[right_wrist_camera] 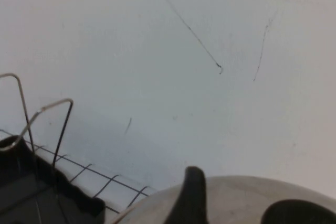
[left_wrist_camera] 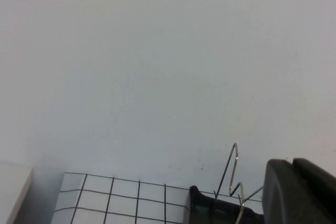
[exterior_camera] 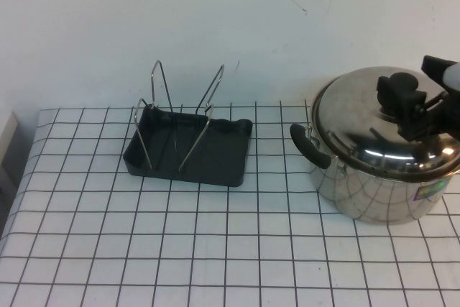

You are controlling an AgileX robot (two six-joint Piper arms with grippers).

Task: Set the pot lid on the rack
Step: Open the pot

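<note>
The pot lid [exterior_camera: 359, 116], domed shiny steel, sits on the steel pot [exterior_camera: 374, 192] at the right of the table. My right gripper [exterior_camera: 406, 102] is open and hovers at the lid's centre, over its black knob [right_wrist_camera: 302, 213]. In the right wrist view one finger [right_wrist_camera: 192, 195] stands apart from the knob above the lid [right_wrist_camera: 236, 203]. The rack [exterior_camera: 215, 152], a dark grey tray with wire loops, stands empty at centre-left and also shows in the right wrist view [right_wrist_camera: 31, 192]. My left gripper [left_wrist_camera: 292, 162] is shut and out of the high view; it is high above the table.
The pot's black side handle [exterior_camera: 309, 145] points toward the rack. The checked cloth [exterior_camera: 215, 249] covers the table in front. A white wall [exterior_camera: 215, 19] rises close behind the rack and the pot.
</note>
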